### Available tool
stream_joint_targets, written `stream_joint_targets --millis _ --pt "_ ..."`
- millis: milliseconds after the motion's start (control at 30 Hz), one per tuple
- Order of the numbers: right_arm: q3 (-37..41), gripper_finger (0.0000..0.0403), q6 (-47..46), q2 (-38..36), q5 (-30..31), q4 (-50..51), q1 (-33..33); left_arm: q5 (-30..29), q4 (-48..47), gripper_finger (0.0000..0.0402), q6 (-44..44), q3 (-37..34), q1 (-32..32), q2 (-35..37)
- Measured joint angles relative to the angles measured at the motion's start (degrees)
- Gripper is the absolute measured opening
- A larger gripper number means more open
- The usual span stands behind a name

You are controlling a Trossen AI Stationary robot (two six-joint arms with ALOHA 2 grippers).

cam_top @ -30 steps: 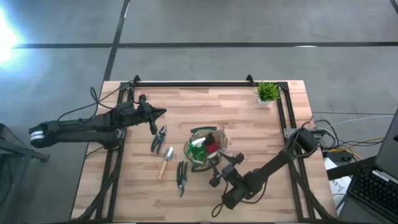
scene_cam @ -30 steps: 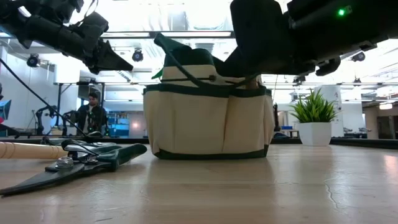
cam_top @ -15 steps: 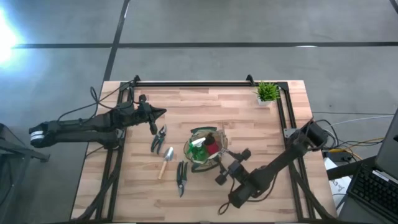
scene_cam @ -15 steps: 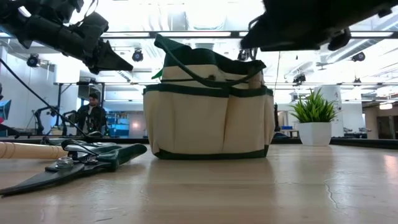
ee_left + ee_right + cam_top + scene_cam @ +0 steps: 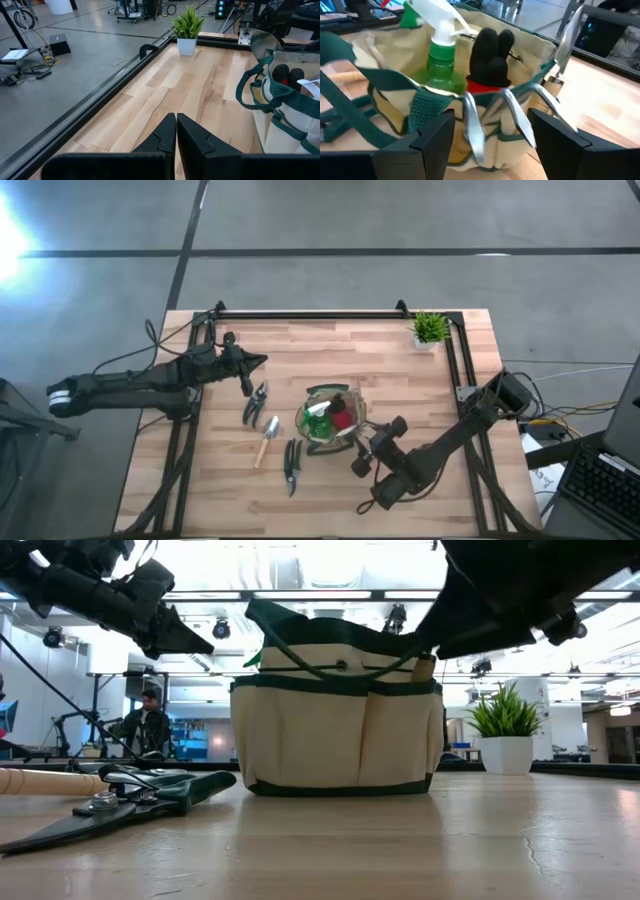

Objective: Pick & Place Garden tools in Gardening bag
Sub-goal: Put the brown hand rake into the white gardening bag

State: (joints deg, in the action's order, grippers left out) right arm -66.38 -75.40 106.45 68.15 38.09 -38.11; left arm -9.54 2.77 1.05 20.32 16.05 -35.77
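The gardening bag (image 5: pixel 330 422) stands upright at the table's middle. It holds the green spray bottle (image 5: pixel 437 55), the red-and-black piece (image 5: pixel 490 55) and a silver trowel blade (image 5: pixel 567 35). A rake's silver tines (image 5: pixel 475 130) stick up at the bag's near wall. My right gripper (image 5: pixel 492 145) is open just above them, one finger on either side, touching nothing. It also shows in the high view (image 5: pixel 364 448). My left gripper (image 5: pixel 258 361) is shut and empty, held above the table's far left. A wood-handled trowel (image 5: pixel 267 442) and two shears (image 5: pixel 255 404) (image 5: pixel 292 464) lie flat left of the bag.
A little green potted plant (image 5: pixel 431 329) stands at the far right corner. A black rail (image 5: pixel 310 313) runs along the far edge. Bare wood lies right of the bag and along the near edge (image 5: pixel 300 515). A person (image 5: pixel 148 720) sits in the room beyond.
My right gripper has risen from close against the bag's near side and gone a little toward the table's right edge. In the low view it no longer stands in front of the bag. The bag and the tools on the table have stayed put.
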Motion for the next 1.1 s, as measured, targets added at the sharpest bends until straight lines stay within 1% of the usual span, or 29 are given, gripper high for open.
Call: stream_joint_targets --millis 167,267,367,533,800,967,1033,1100 --pt "-2.59 0.0244 3.38 0.00 -3.64 0.23 -0.08 0.01 -0.03 0.0019 0.00 0.00 -0.01 0.00" --pt "-3.73 0.0240 3.68 0.00 -5.23 2.39 -0.31 0.01 -0.03 0.0019 0.00 0.00 -0.02 -0.01" --pt "-4.46 0.0236 0.99 0.00 -5.47 6.91 -0.70 0.00 -0.03 0.0019 -0.01 0.00 -0.02 0.00" --pt "-5.28 0.0238 -4.86 0.00 -7.69 14.39 -1.07 0.01 -0.05 0.0019 0.01 0.00 -0.01 0.00" --pt "-5.35 0.0246 -5.67 0.00 -11.53 13.83 -1.31 0.02 -0.05 0.0020 -0.01 0.00 -0.02 0.00" --pt "-6.38 0.0245 -4.87 -0.02 -12.40 14.44 -1.40 0.01 -0.07 0.0019 0.00 0.00 0.00 0.00" --pt "-7.56 0.0248 -4.31 -0.12 -15.16 16.15 -1.40 0.01 -0.05 0.0020 0.00 0.00 -0.01 0.00" --pt "-8.91 0.0251 -5.02 -0.24 -19.89 20.11 -1.44 0.01 -0.05 0.0020 0.00 0.00 0.00 0.00"
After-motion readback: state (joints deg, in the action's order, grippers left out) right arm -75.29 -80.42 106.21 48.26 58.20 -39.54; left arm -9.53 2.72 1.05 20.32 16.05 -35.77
